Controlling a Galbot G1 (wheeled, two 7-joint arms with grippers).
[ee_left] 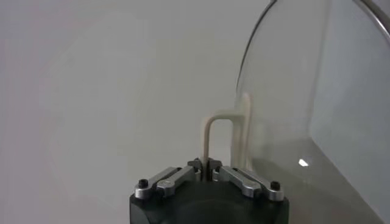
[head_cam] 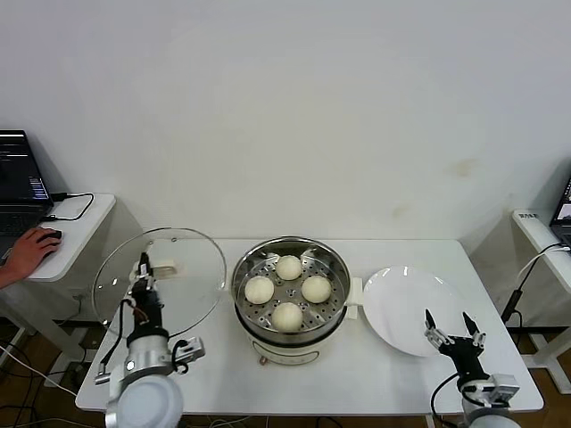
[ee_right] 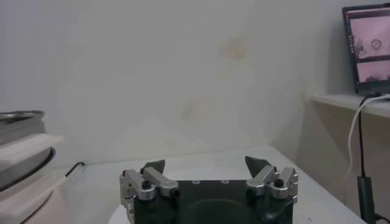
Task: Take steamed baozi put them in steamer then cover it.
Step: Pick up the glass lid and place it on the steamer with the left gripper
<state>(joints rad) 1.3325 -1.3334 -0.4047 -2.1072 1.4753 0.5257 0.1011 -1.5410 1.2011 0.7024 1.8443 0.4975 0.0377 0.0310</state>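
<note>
the left pincer [head_cam: 143, 265] is clamping the cover [head_cam: 161, 278] by its handle, just left of the steamer [head_cam: 290, 299] — four steamed baozi [head_cam: 287, 292] sitting inside. the right pincer [head_cam: 452, 332] is gaping open over the white plate [head_cam: 406, 308], right of the steamer.

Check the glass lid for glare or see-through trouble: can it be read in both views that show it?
Head view: the cover is transparent, traced mainly by its rim, table visible through it. Left wrist view: one small bright glint on the glass, and the left gripper is shut on its cream handle.
</note>
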